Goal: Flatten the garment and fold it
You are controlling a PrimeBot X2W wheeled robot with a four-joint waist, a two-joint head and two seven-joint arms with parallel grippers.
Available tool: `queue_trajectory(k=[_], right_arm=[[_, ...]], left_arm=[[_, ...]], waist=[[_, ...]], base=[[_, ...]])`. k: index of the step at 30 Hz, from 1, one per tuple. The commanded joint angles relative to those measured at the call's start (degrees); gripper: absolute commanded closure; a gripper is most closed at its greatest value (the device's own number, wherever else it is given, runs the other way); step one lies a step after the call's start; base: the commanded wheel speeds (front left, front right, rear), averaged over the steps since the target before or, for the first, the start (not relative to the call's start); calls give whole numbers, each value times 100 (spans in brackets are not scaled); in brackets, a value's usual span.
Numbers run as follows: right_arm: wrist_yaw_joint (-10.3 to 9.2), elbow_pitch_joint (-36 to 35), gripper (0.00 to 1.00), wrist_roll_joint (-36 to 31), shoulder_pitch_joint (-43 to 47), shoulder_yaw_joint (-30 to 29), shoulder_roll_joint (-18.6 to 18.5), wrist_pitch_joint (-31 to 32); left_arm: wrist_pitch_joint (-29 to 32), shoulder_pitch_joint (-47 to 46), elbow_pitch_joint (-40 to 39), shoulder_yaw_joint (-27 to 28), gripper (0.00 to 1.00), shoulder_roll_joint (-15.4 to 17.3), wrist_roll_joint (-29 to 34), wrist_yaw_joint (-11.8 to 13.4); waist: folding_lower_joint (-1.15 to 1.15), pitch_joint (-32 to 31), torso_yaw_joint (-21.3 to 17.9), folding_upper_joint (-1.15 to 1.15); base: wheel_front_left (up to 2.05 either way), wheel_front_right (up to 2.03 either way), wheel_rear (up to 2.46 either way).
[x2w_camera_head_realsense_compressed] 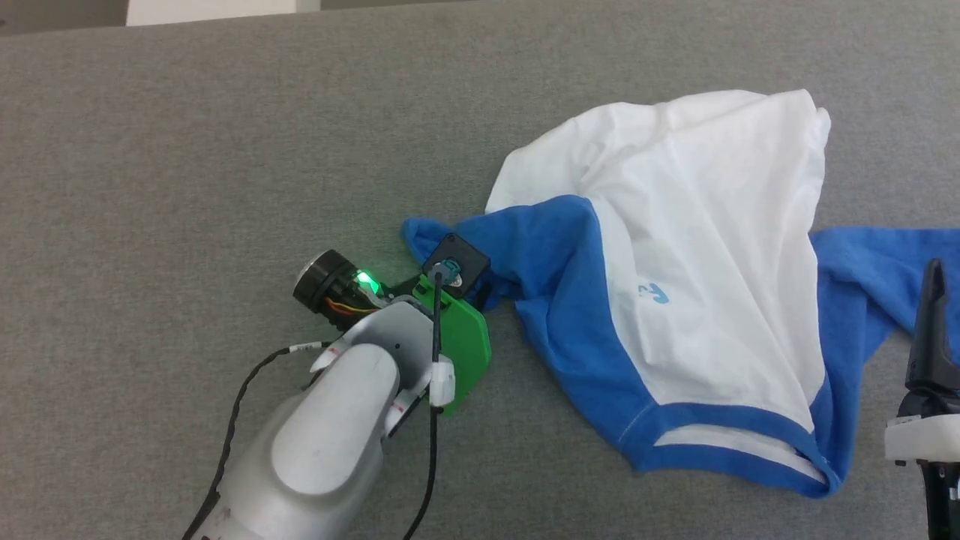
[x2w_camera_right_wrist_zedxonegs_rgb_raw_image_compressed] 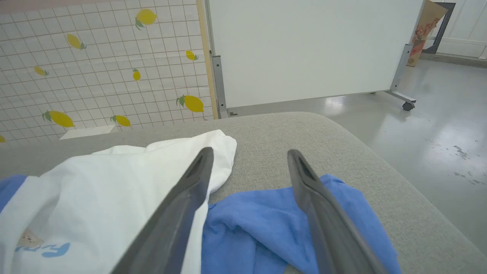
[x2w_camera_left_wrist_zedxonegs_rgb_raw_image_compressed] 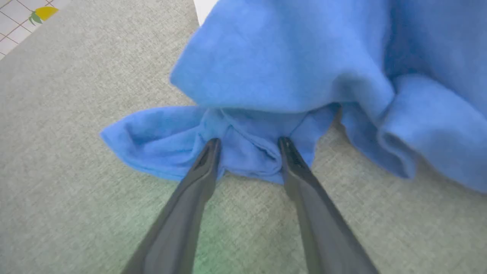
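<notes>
The garment [x2w_camera_head_realsense_compressed: 705, 247] lies crumpled on the right half of the grey table, white body up, with a small blue print [x2w_camera_head_realsense_compressed: 651, 292] and blue neckline trim [x2w_camera_head_realsense_compressed: 735, 435]. One blue sleeve [x2w_camera_head_realsense_compressed: 525, 247] points left and the other blue sleeve [x2w_camera_head_realsense_compressed: 870, 285] spreads to the right. My left arm [x2w_camera_head_realsense_compressed: 352, 405] reaches to the left sleeve's tip. My left gripper [x2w_camera_left_wrist_zedxonegs_rgb_raw_image_compressed: 249, 146] straddles a bunched fold of that sleeve [x2w_camera_left_wrist_zedxonegs_rgb_raw_image_compressed: 243, 152], jaws apart, fingertips pressed into the cloth. My right gripper [x2w_camera_right_wrist_zedxonegs_rgb_raw_image_compressed: 249, 154] hovers open over the right sleeve [x2w_camera_right_wrist_zedxonegs_rgb_raw_image_compressed: 262, 224], holding nothing; one of its fingers [x2w_camera_head_realsense_compressed: 932, 315] shows at the right edge.
The grey fabric table [x2w_camera_head_realsense_compressed: 225, 150] stretches wide to the left and far side. Its rounded right edge [x2w_camera_right_wrist_zedxonegs_rgb_raw_image_compressed: 380, 152] drops to a glossy floor [x2w_camera_right_wrist_zedxonegs_rgb_raw_image_compressed: 437, 125]. A white wheeled board [x2w_camera_right_wrist_zedxonegs_rgb_raw_image_compressed: 304, 49] and a lemon-print tiled wall [x2w_camera_right_wrist_zedxonegs_rgb_raw_image_compressed: 102, 68] stand beyond.
</notes>
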Motion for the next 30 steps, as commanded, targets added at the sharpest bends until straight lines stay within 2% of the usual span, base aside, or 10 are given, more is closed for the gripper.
queue_trajectory(k=[1, 5, 9, 10, 12, 18, 25, 28, 29, 30], right_arm=[[-9, 26, 0, 16, -86, -2, 6, -45], [-9, 57, 0, -20, -12, -40, 6, -16], [-9, 72, 0, -15, 77, -42, 6, 34], [-9, 47, 0, -21, 167, -75, 6, 93], [-9, 14, 0, -21, 234, -100, 6, 146], [-9, -61, 0, 27, 363, -129, 6, 238], [-9, -123, 0, 19, 415, -184, 6, 322], [-9, -150, 0, -10, 408, -220, 6, 362], [-9, -154, 0, -15, 402, -228, 6, 368], [-9, -155, 0, -21, 395, -226, 6, 380]], left_arm=[[15, 40, 191, -85, 100, 70, -96, -37], [-175, 133, 83, 23, 100, 101, -460, -38], [-405, 535, -449, 619, 100, 148, -1189, 23], [-354, 956, -1125, 1139, 100, 441, -1626, 160], [-219, 1310, -1733, 1543, 100, 813, -1804, 330], [159, 2539, -3115, 2668, 100, 1539, -2223, 940], [-31, 3992, -3514, 3513, 100, 1823, -1867, 1759], [-282, 4252, -3457, 3560, 100, 1641, -1937, 1816], [-366, 4244, -3462, 3537, 82, 1528, -2028, 1794], [-452, 4214, -3458, 3485, 34, 1435, -2079, 1762]], waist=[[0, 6, -23, 0], [0, -156, 78, 0], [0, -485, 223, 0], [0, -717, 345, 0], [0, -836, 434, 0], [0, -950, 623, 0], [0, -856, 721, 0], [0, -792, 773, 0], [0, -781, 786, 0], [0, -771, 801, 0]], base=[[0, 0, 0], [0, 0, 0], [0, 0, 0], [0, 0, 0], [0, 0, 0], [0, 0, 0], [0, 0, 0], [0, 0, 0], [0, 0, 0], [0, 0, 0]])
